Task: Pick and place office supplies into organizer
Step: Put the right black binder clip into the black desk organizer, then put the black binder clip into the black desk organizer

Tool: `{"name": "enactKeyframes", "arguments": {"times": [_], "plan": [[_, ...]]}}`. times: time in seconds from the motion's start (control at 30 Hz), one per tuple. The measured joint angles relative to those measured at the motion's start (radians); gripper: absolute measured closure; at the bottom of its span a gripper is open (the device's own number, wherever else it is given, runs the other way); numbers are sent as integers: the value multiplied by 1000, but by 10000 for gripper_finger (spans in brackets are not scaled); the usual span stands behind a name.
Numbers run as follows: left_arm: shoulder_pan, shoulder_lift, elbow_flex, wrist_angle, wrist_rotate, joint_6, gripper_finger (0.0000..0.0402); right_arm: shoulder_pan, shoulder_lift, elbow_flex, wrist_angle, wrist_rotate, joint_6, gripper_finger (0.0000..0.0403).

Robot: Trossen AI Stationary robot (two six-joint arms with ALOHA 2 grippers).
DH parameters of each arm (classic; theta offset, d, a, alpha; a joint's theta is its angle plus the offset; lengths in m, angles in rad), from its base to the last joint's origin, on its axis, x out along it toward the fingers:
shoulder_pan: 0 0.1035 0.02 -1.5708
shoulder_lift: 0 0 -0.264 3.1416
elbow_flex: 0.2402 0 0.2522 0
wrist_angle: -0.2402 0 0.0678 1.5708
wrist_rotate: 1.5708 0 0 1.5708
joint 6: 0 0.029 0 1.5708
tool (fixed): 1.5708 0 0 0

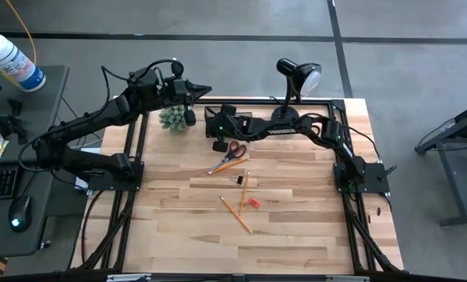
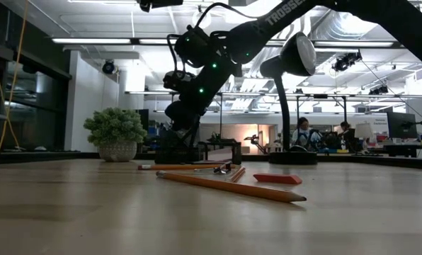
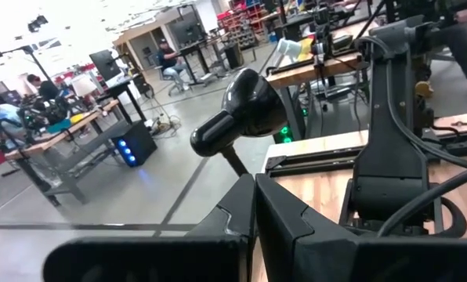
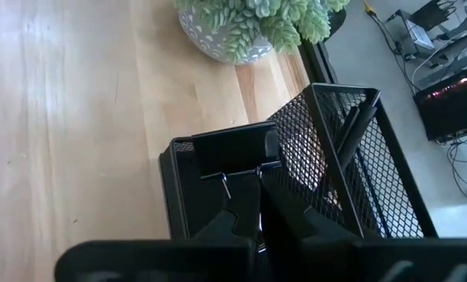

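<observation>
My right gripper [image 4: 258, 196] reaches across the far side of the table and is shut on a small dark clip [image 4: 233, 153]. The clip hangs over the low compartment of the black mesh organizer [image 4: 351, 180], whose taller compartment holds dark pens [image 4: 351, 125]. Orange-handled scissors [image 1: 232, 149], pencils [image 1: 235, 213], a red eraser [image 1: 253, 203] and another small clip [image 1: 237, 180] lie on the table. My left gripper [image 1: 206, 90] is shut, raised and level above the far left corner, holding nothing. My right gripper pinches the clip by its wire handles [image 4: 227, 185] between its two fingers. It comes slanting down from the table's right side. The clip's black body points away from the fingers, just above the organizer's low compartment; whether it touches the rim I cannot tell.
A green spiky plant [image 1: 172, 117] in a speckled pot stands just left of the organizer. A black desk lamp [image 1: 296, 78] stands at the far edge behind my right arm. The near half of the wooden table [image 1: 280, 243] holds only pencils and the red eraser.
</observation>
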Motion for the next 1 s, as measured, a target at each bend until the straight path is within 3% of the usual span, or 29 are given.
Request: {"name": "enactKeyframes", "arguments": {"times": [0.2, 0.43, 0.63, 1.0], "plan": [[0, 0, 0, 0, 0, 0, 399, -3, 0, 0, -36, 35, 0, 403], [0, 0, 0, 1, 0, 0, 399, -16, 0, 0, -41, 4, -1, 402], [0, 0, 0, 0, 0, 0, 399, -30, 1, 0, -37, -99, -2, 397], [0, 0, 0, 0, 0, 1, 399, -34, 1, 0, -38, -95, -8, 308]]}}
